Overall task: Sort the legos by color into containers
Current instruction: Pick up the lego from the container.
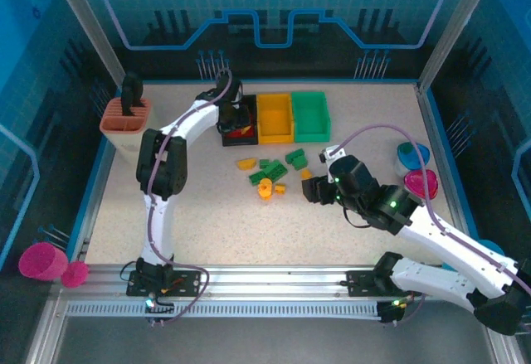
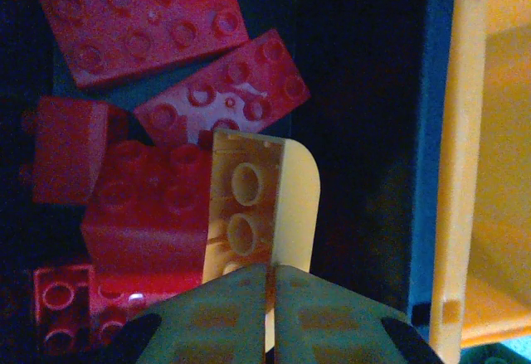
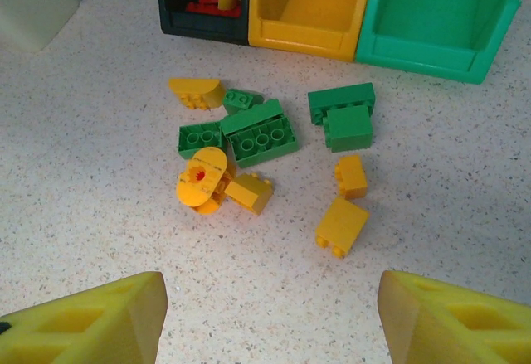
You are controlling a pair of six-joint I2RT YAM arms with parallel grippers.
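My left gripper [image 1: 236, 120] reaches down into the black container [image 1: 226, 138] and is shut on the thin wall of a yellow lego [image 2: 264, 202], which sits among several red legos [image 2: 145, 24]. The yellow container [image 1: 275, 118] and the green container [image 1: 309, 116] stand in a row to the right of the black one. Loose green legos [image 3: 260, 133] and yellow legos [image 3: 343, 225] lie in a cluster on the table in front of them. My right gripper [image 3: 270, 302] hovers open at the right edge of this cluster, with nothing between its fingers.
A salmon slotted holder [image 1: 126, 123] stands at the back left. Blue [image 1: 412, 155] and pink [image 1: 421, 183] bowls lie at the right edge, close to my right arm. Pink cups [image 1: 41, 260] sit off the table at the left. Bare tabletop lies in front of the cluster.
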